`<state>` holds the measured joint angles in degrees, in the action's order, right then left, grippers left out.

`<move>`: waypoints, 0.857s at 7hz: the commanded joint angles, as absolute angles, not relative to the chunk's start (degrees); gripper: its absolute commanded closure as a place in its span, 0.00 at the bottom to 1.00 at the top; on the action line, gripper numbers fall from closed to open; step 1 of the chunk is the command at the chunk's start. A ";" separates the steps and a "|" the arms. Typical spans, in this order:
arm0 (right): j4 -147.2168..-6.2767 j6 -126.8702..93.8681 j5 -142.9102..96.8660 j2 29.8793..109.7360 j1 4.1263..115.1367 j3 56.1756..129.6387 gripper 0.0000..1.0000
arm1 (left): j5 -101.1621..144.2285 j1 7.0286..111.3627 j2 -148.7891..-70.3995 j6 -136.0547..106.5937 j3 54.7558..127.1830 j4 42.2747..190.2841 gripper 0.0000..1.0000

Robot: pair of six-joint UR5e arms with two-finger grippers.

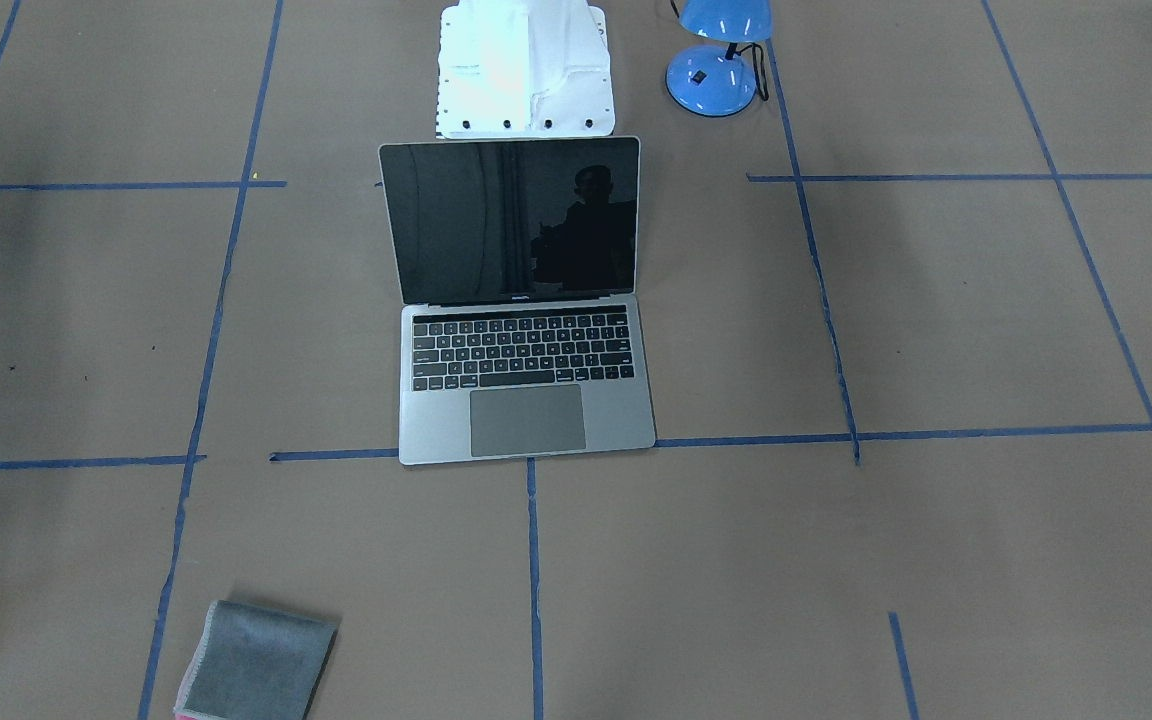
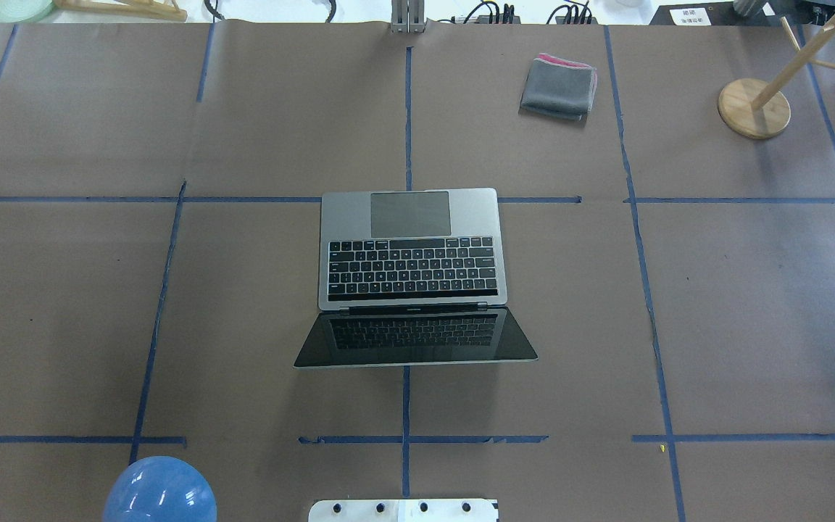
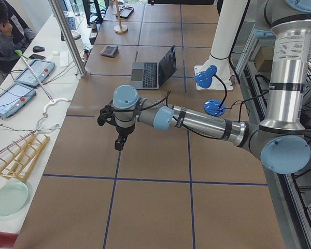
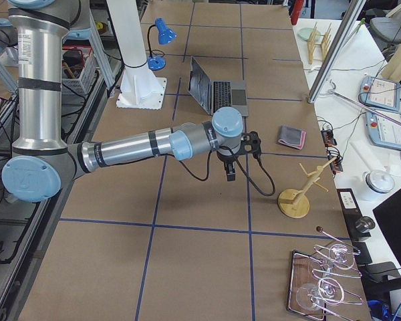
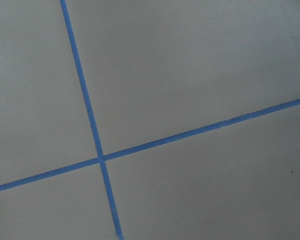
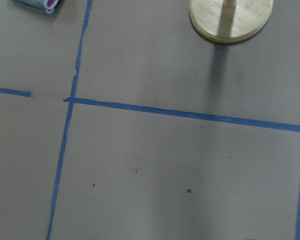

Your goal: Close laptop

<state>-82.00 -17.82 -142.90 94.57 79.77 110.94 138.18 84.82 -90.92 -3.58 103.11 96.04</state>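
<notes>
Both left gripper [image 3: 118,145] and right gripper [image 4: 230,176] are hovering over the brown counter [image 3: 155,207], well apart from the laptop [image 1: 526,345]; both are wide open.

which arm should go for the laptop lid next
Right, narrowly. The left gripper and right gripper hang similarly far from the laptop. Its lid leans back toward the robot, and the blue lamp stands on the left arm's side there.
</notes>
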 commanded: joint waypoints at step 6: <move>-43.79 -59.59 -126.30 103.62 49.59 115.93 0.14 | 141.68 61.47 -89.56 -37.90 104.33 126.94 0.00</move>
